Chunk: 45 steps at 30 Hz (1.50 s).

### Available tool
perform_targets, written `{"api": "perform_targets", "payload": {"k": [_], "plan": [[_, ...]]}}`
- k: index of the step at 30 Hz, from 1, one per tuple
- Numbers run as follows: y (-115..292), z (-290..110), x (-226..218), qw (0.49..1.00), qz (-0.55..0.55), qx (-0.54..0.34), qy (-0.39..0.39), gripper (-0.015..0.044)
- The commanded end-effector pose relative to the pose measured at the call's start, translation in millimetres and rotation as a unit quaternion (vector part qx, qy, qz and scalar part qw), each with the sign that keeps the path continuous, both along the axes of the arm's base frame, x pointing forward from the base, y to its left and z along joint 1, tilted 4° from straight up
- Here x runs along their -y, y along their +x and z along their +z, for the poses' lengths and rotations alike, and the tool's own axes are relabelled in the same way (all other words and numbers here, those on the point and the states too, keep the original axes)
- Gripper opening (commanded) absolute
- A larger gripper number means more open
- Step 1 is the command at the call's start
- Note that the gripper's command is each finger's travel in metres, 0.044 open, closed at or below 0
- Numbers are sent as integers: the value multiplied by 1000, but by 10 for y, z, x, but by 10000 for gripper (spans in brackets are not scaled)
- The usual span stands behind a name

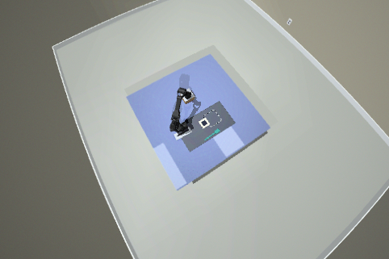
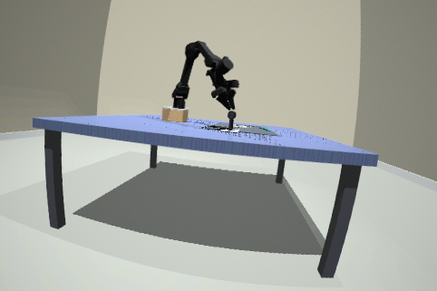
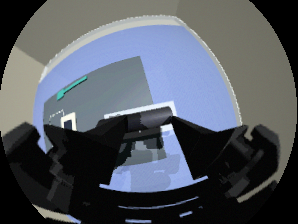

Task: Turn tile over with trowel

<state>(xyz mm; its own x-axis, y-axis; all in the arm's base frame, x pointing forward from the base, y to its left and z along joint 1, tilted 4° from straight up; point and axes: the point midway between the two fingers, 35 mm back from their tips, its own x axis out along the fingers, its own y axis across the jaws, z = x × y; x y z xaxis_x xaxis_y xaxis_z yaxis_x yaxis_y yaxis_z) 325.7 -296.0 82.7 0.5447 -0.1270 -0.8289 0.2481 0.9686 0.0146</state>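
Hand (image 2: 225, 97) hangs open and empty, well apart from the trowel (image 1: 212, 135).

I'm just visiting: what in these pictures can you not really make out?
- Trowel: top view, only a thin green streak on the mat; blade shape too small.
- Tile: top view, the mark is a tiny dark square; its pattern is unreadable.
- Dashed outline: exterior view, lost at the grazing angle.
- Gripper: wrist view, its dark jaws hide the table's near part.
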Motion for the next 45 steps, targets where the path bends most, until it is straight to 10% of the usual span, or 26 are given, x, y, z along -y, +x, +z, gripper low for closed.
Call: {"api": "perform_targets", "payload": {"k": [1,45], "plan": [[-21,-26,-41,997,-53,27,40,300],[-263,-224,-442,767,-433,194,431,300]]}}
